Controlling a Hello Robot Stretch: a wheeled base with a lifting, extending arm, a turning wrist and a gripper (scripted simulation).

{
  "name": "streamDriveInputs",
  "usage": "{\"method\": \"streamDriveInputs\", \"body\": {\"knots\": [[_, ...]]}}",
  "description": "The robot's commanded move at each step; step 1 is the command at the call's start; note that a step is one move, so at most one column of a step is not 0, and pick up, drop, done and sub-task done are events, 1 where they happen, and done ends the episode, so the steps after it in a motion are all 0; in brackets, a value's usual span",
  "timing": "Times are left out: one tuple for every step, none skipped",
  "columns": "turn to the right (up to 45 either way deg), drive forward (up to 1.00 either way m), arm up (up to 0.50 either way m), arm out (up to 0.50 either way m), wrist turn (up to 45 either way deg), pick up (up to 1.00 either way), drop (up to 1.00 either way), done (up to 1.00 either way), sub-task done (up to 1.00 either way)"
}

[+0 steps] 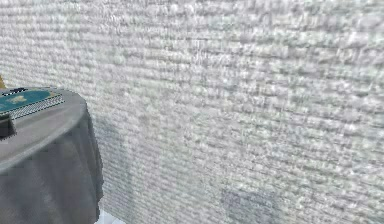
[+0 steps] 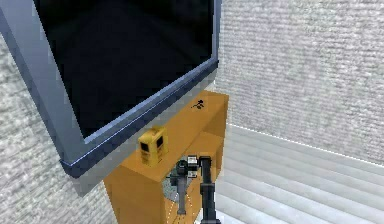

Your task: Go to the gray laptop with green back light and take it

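At the forward view's left I saw a round table draped in grey cloth (image 1: 55, 160). On its top lay a flat grey thing with a teal-green face (image 1: 27, 98), which I judged might be the laptop, though it was too small to be sure. If so, I reckoned it stiff, fairly light, smooth-skinned and fragile at screen and hinge, best taken by a thin edge of the base and kept level. In the arm side view the gripper (image 2: 179, 178) stood before an orange wooden cabinet (image 2: 135, 190) under a big dark, grey-framed television (image 2: 120, 60). With the wood right behind its far end, I could not tell whether it held anything.
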Motion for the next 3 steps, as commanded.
{"method": "streamDriveInputs", "body": {"knots": [[0.0, 0.0, 0.0, 0.0, 45.0, 0.0, 0.0, 0.0, 0.0], [0.0, 0.0, 0.0, 0.0, 45.0, 0.0, 0.0, 0.0, 0.0], [0.0, 0.0, 0.0, 0.0, 45.0, 0.0, 0.0, 0.0, 0.0]]}}
